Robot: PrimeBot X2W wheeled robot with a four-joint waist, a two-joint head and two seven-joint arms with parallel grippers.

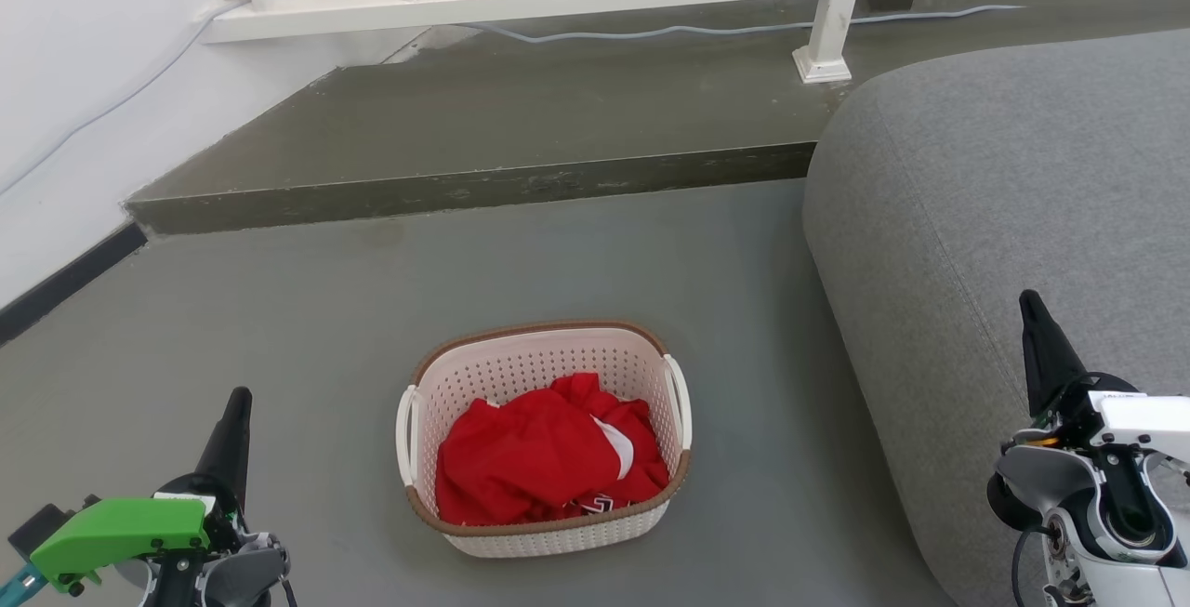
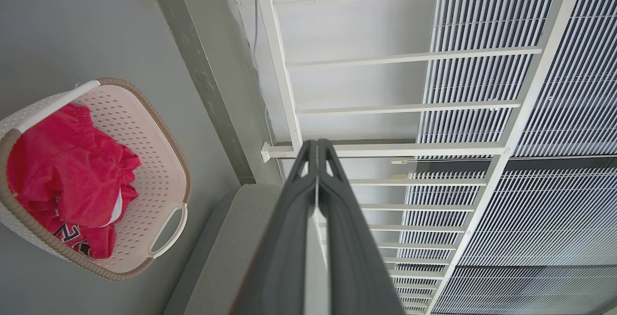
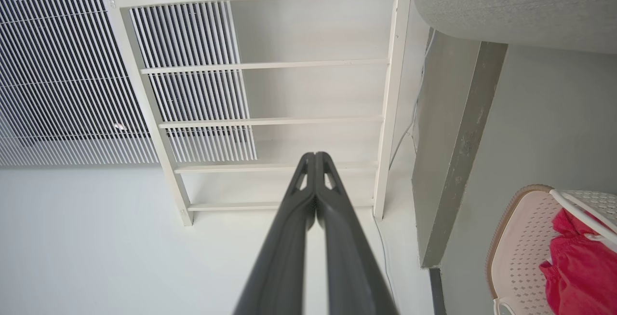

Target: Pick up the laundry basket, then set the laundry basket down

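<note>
The laundry basket (image 1: 548,351) stands on the grey floor, cream-white with perforated walls, a brown rim and white loop handles on both sides. Red clothes (image 1: 544,454) lie bunched inside it. My left gripper (image 1: 238,400) hovers to its left, fingers pressed together and holding nothing. On the far right my right gripper (image 1: 1029,302) points up, also shut and empty, well apart from the basket. The left wrist view has the basket (image 2: 159,160) at its left edge and the shut gripper (image 2: 317,148). In the right wrist view the basket (image 3: 520,238) sits at lower right beside the shut gripper (image 3: 315,157).
A grey upholstered sofa (image 1: 1004,244) fills the right side, close to the basket. A raised concrete step (image 1: 465,189) runs across behind the basket, with a white railing (image 1: 827,21) and a cable (image 1: 651,31) on it. A white wall (image 1: 65,77) closes the left.
</note>
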